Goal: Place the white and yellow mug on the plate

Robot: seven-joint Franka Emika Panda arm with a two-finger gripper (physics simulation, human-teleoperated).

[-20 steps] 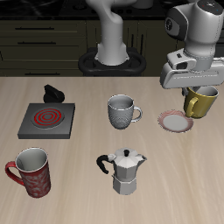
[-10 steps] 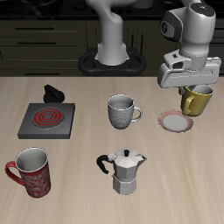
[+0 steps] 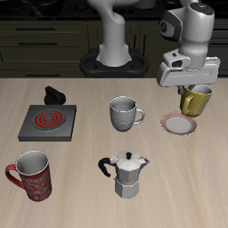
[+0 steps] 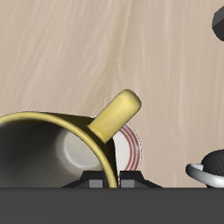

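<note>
Nearest the front edge, at one end of the bench, stands the red mug (image 3: 31, 175). Behind it lies the burner (image 3: 48, 122) with its red coil, and a small black object (image 3: 55, 94) sits just behind the burner. Toward the middle, the moka pot (image 3: 129, 173) stands near the front edge, with the grey mug (image 3: 124, 113) farther back, well apart from it. At the back edge, the robot's base (image 3: 112, 61) rises behind the bench.

At the other end, the plate (image 3: 178, 124) lies flat on the wood. The yellow mug (image 3: 197, 100) hangs above the plate's back rim, lifted clear of the bench and slightly tilted. The gripper (image 3: 189, 85) is clamped on the mug's rim from above. In the wrist view the mug (image 4: 54, 149) fills the foreground with its handle pointing away from the camera, and the plate (image 4: 129, 150) shows partly beyond it, below the mug.
</note>
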